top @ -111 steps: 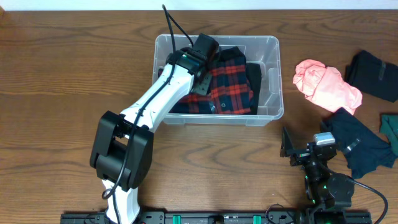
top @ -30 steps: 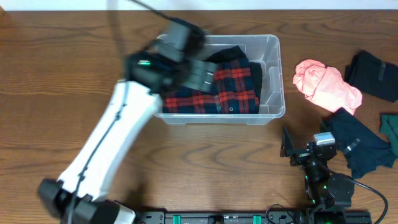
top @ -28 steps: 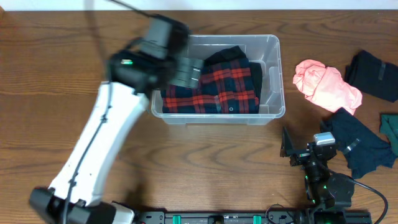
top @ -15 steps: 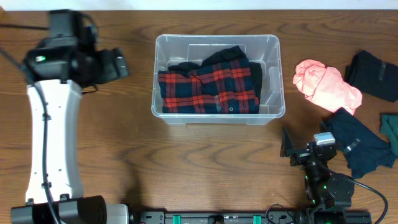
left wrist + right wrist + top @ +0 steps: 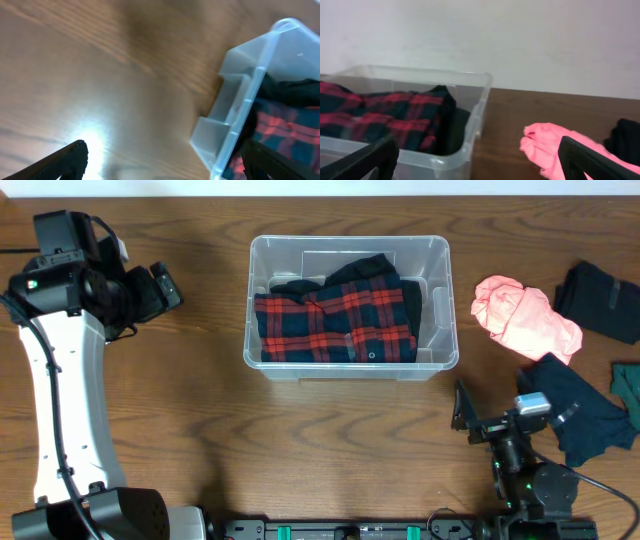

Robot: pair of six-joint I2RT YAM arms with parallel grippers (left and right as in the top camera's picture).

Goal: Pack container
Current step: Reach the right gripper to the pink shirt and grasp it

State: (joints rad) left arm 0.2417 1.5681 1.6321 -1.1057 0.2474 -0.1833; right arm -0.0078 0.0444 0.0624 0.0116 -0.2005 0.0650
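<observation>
The clear plastic container (image 5: pixel 350 371) stands at the table's middle back, with a red and navy plaid shirt (image 5: pixel 335 320) lying folded inside over a dark garment. My left gripper (image 5: pixel 165 285) is open and empty, hovering well left of the container with bare table between them. In the left wrist view the container's corner (image 5: pixel 240 100) and plaid shirt (image 5: pixel 285 125) sit at the right, by and behind the right finger of the left gripper (image 5: pixel 167 162). My right gripper (image 5: pixel 465 412) rests open at the front right. The right wrist view faces the container (image 5: pixel 475 115) across the right gripper (image 5: pixel 477 160).
A crumpled pink garment (image 5: pixel 525 315) lies right of the container, also in the right wrist view as the pink garment (image 5: pixel 555 145). A black garment (image 5: pixel 600 300) lies at the far right, a navy one (image 5: pixel 575 405) beside my right arm, and a teal piece (image 5: pixel 628 385) at the edge.
My left arm has pulled out of the container and swung far to the left, leaving the plaid shirt inside. The right arm has barely shifted.
</observation>
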